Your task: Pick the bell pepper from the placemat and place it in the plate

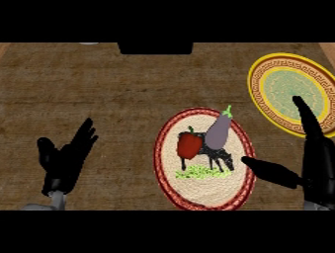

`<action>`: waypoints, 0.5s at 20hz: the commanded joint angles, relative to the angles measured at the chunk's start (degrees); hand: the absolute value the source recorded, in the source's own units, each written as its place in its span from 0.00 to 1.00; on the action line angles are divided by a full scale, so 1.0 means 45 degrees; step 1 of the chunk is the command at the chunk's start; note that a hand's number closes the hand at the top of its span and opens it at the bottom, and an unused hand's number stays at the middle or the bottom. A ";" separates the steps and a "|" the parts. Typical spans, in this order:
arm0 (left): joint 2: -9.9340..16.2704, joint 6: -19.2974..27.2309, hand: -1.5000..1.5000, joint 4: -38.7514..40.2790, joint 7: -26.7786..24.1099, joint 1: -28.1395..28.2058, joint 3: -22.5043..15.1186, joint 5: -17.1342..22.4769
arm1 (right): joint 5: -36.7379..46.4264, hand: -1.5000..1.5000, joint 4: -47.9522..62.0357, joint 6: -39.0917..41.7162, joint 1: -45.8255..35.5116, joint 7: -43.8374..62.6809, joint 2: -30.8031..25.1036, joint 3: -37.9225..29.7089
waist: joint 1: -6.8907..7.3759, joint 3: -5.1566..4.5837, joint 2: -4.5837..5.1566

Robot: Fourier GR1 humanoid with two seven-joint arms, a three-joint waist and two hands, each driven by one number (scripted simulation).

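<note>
Red bell pepper [189,145] sits on the woven placemat [199,190], right beside an eggplant [218,131] that tilts away from it, so the pick has not happened yet and everything is left to do: grasp, lift, carry, set down. Over at the right, the right hand [317,170] hovers with fingers straight and thumb spread wide toward the mat, holding nothing. The pepper lies to that hand's left, near but clearly apart, with the eggplant and mat rim between them. Up and to the right waits the yellow-rimmed plate [261,106], with a fingertip reaching over its lower edge. The left hand [62,158] rests open, fingers up, at the lower left of the wooden counter [90,89], well apart from the action.
</note>
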 commanded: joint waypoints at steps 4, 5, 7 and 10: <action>-0.0507 0.0041 0.50 0.0985 -0.0189 -0.0209 -0.0209 -0.0294 | 0.1494 0.00 -0.0952 0.4419 -0.2190 0.5129 0.0456 0.1817 | 0.0120 -0.0008 0.0097; -0.0513 0.0156 0.50 0.0343 0.0021 0.0089 -0.0457 -0.0443 | 0.1707 0.00 -0.0764 0.4748 -0.2601 0.5940 0.0904 0.1902 | 0.0190 0.0006 0.0077; -0.0120 -0.0159 0.50 0.0567 0.0247 -0.0208 0.0034 -0.0179 | 0.2127 0.00 -0.0478 0.5318 -0.2911 0.6762 0.1499 0.2524 | 0.0154 0.0012 0.0085; -0.0624 0.0025 0.50 0.0605 0.0097 -0.0241 -0.0238 -0.0414 | 0.2871 0.00 0.0441 0.5724 -0.3980 0.7524 0.2961 0.3150 | 0.0156 0.0020 0.0091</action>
